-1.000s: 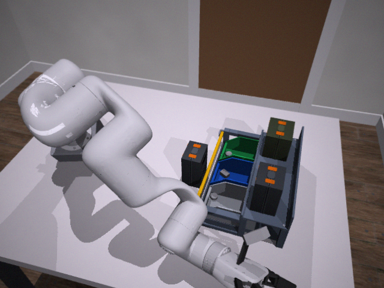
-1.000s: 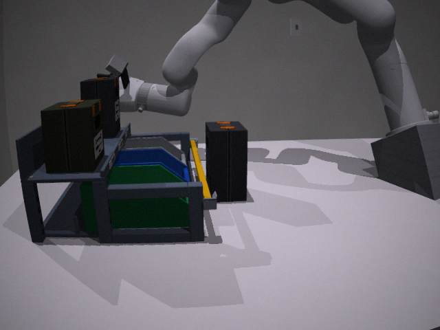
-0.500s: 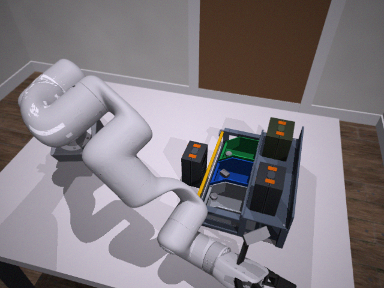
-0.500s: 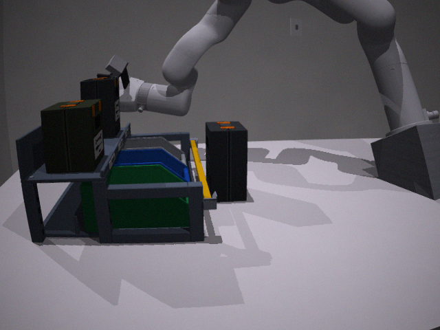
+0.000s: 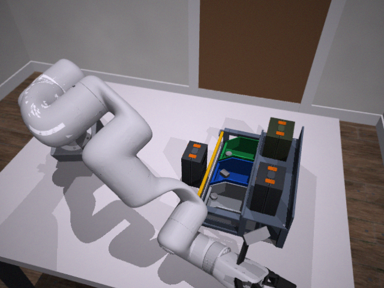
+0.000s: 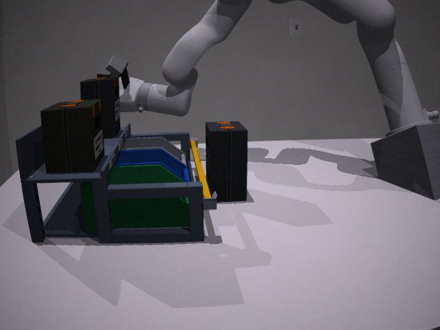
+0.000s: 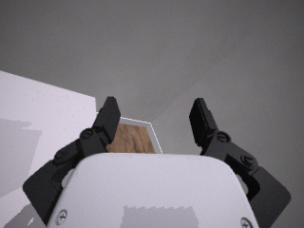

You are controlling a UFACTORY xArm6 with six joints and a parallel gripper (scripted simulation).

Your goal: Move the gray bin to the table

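Jaws wide apart, gray bin in the rack

Here's my gripper (image 5: 269, 283) (image 7: 154, 106), fingers spread wide, nothing between them, up in the air beside the near end of the shelf (image 5: 243, 225) (image 6: 104, 213)! Now out to the containers. Nearest to me in the row, there it is, the gray open bin (image 5: 229, 203) (image 6: 147, 142), in the shelf's lower bay, a small round gray part (image 5: 213, 195) lying inside towards its front. Next door, the blue bin (image 5: 237, 167) (image 6: 149, 155), with a gray block-like part (image 5: 224, 173) in it! And at the far end, the green bin (image 5: 245, 145) (image 6: 141, 199), carrying a round gray part (image 5: 228, 153) of its own. A yellow bar (image 5: 210, 162) (image 6: 200, 168) runs across all three fronts. Up top, a black case (image 5: 267, 189) (image 6: 102, 106) and an olive case (image 5: 277, 139) (image 6: 71, 136) stand upright on the raised deck; whatever they contain, I can't tell. One more dark case (image 5: 194, 164) (image 6: 226, 161) stands on the table (image 5: 102, 260) (image 6: 302, 269), just outside the yellow bar.
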